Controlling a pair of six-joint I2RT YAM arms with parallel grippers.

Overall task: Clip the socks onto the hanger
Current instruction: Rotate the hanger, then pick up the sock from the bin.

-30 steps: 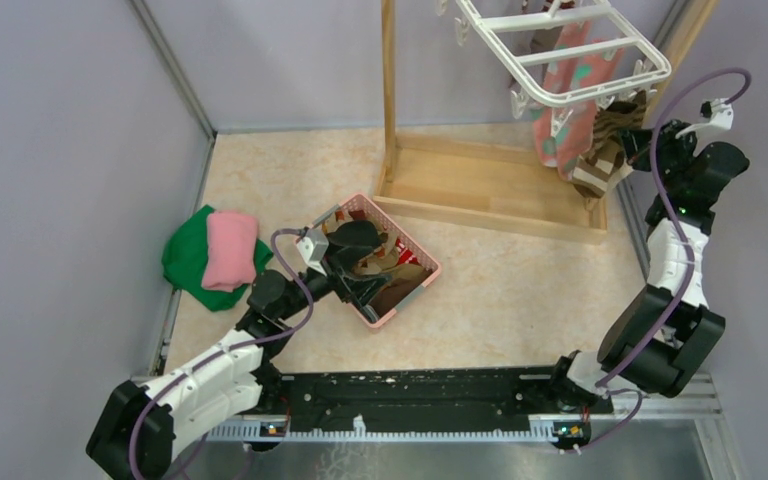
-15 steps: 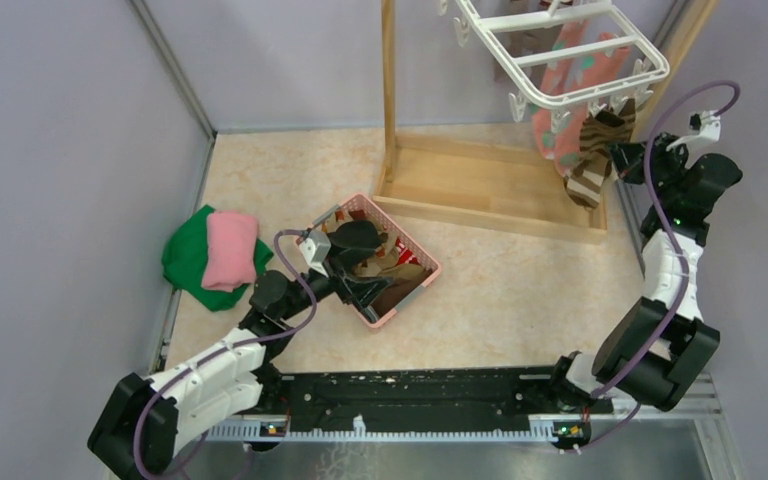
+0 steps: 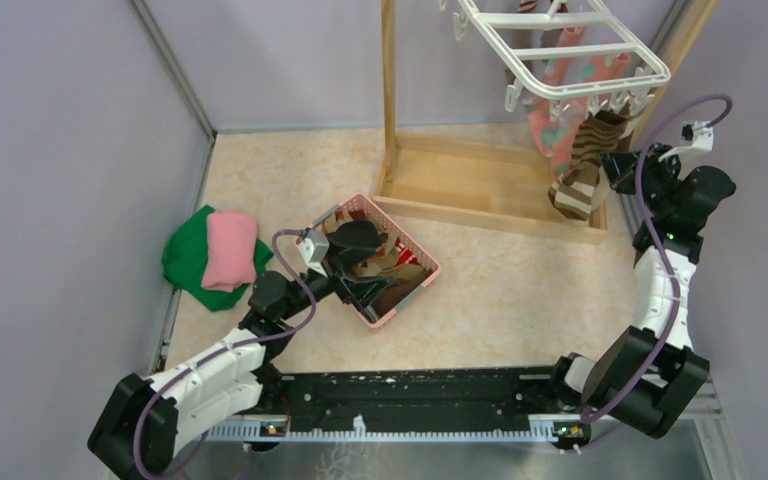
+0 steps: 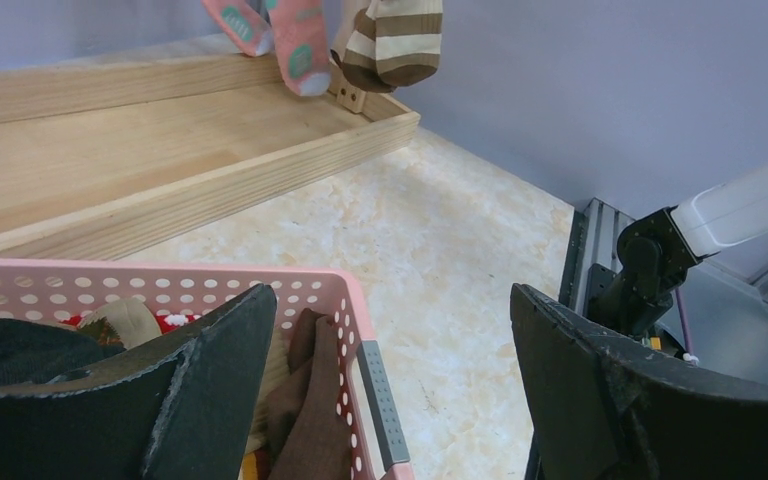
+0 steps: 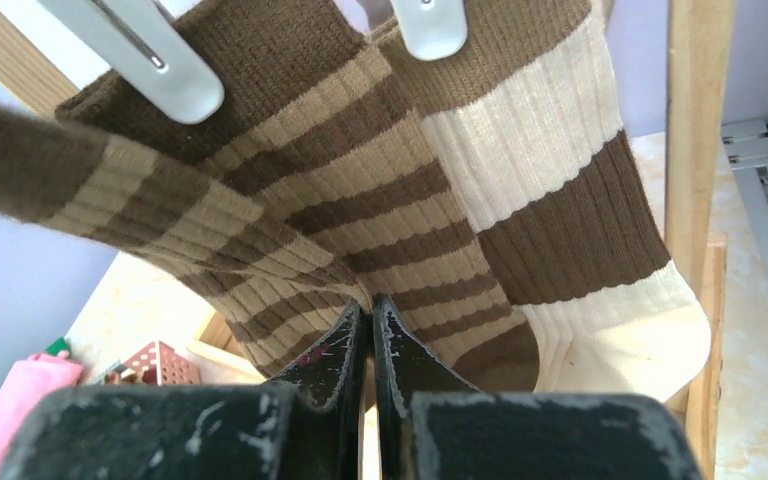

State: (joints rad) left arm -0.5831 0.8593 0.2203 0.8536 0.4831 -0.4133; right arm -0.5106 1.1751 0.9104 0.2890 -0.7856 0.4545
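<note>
The white grid hanger (image 3: 652,72) hangs at the top right. A pink sock (image 3: 548,125) and brown and cream striped socks (image 3: 578,172) dangle from its clips. My right gripper (image 3: 613,166) is shut, its tips (image 5: 370,303) pinching a fold of the narrow-striped sock (image 5: 340,200), which a white clip (image 5: 150,50) holds. A wide-striped sock (image 5: 560,170) hangs beside it under another clip (image 5: 430,25). My left gripper (image 3: 362,266) stands open over the pink basket (image 3: 426,272), holding nothing. In the left wrist view, a brown sock (image 4: 305,420) lies in the basket (image 4: 160,278) between my fingers (image 4: 390,370).
The wooden stand (image 3: 490,195) has a flat base tray and an upright post (image 3: 389,90). Folded green and pink cloths (image 3: 215,250) lie at the left wall. Pale lavender walls close in both sides. A metal rail (image 3: 410,400) runs along the near edge.
The right gripper has moved left and down beside the striped sock. The hanger has barely moved, and the sock now hangs longer. The left arm has barely moved.
</note>
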